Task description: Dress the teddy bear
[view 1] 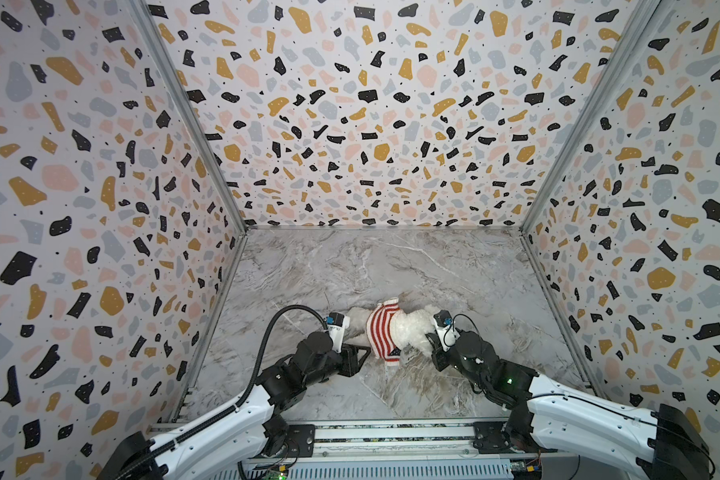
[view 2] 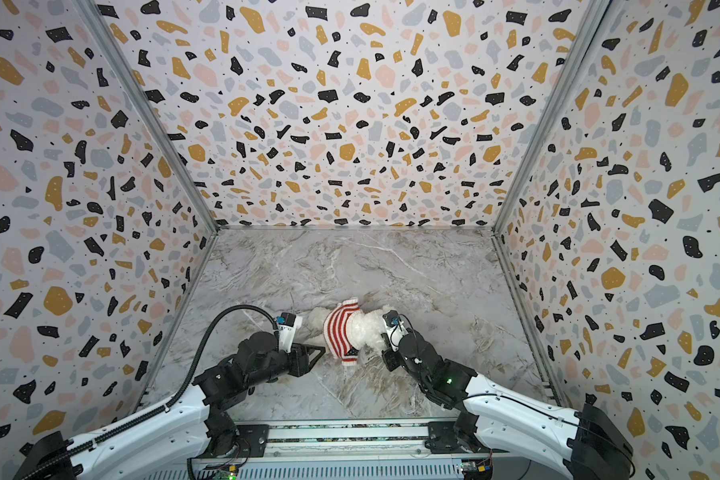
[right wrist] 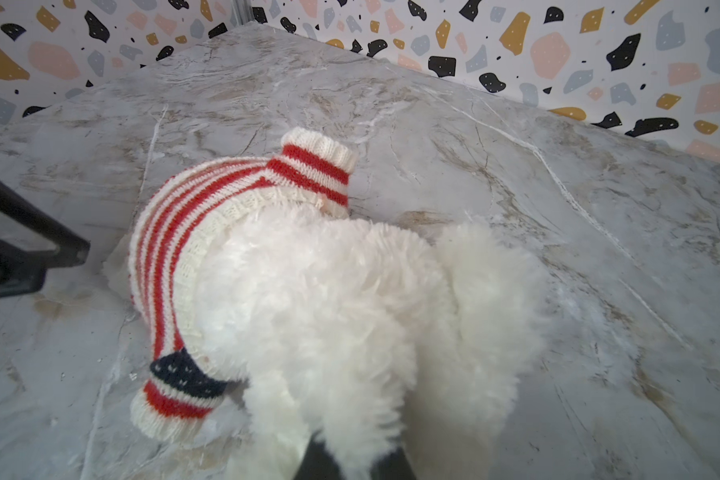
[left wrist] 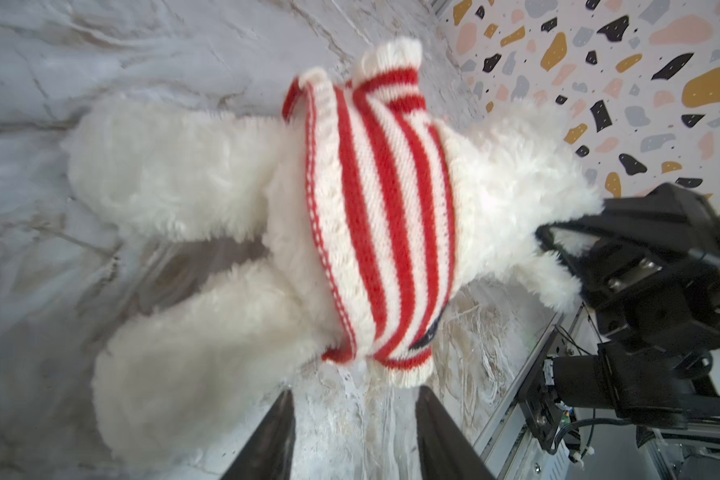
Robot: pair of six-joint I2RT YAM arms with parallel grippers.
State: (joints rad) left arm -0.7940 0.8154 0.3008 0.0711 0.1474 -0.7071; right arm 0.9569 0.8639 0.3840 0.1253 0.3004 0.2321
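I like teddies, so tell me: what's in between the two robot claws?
The bear, in its striped sweater, lies between the left gripper and the right gripper, which pinches its fur. Both top views show it.

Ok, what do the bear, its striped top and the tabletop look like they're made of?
The teddy bear: plush, probably synthetic pile; long, fluffy, matte white fibres. The striped top: knitted yarn, wool or acrylic; visible stitch rows and ribbed cuffs. The tabletop: marble-look surface, grey veining, smooth and faintly glossy; may be printed laminate rather than stone.
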